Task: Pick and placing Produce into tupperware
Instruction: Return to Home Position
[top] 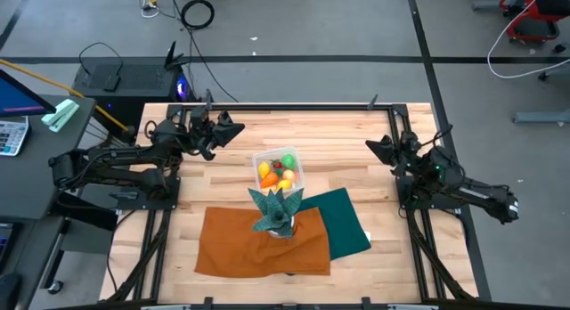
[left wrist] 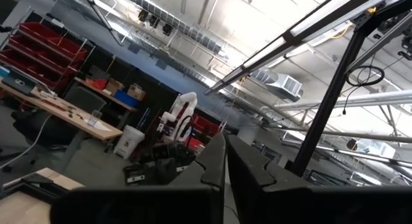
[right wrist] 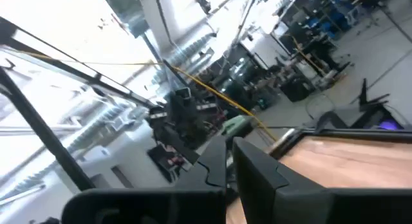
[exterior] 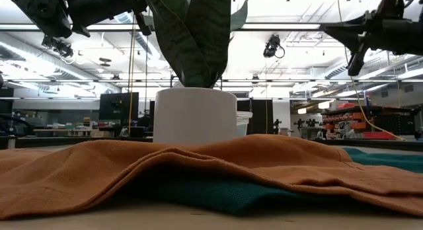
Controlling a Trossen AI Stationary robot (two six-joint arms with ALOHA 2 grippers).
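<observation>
Orange cloth [top: 258,246] bears the plant [top: 274,208], just beside the bin [top: 302,172] of produce [top: 272,175]. The left gripper [top: 239,128] and right gripper [top: 370,147] hang closed and empty at the table's sides.

The surface [top: 223,141] is pale wood in glued strips, smooth with a low sheen; the tupperware [top: 302,172] at its centre is clear, glossy plastic; the produce [top: 265,173] inside looks like smooth, shiny plastic; at the tupperware's 6 o'clock the plant [top: 274,203] has stiff, faintly sheened leaves in a white pot [exterior: 195,117] with a smooth matt wall; beneath it lies an orange cloth [top: 240,243], soft, rumpled and matt; at that cloth's 3 o'clock a green cloth [top: 349,223] looks flatter, equally matt; the left hand [left wrist: 226,147] and right hand [right wrist: 230,150] are dark matt plastic.
</observation>
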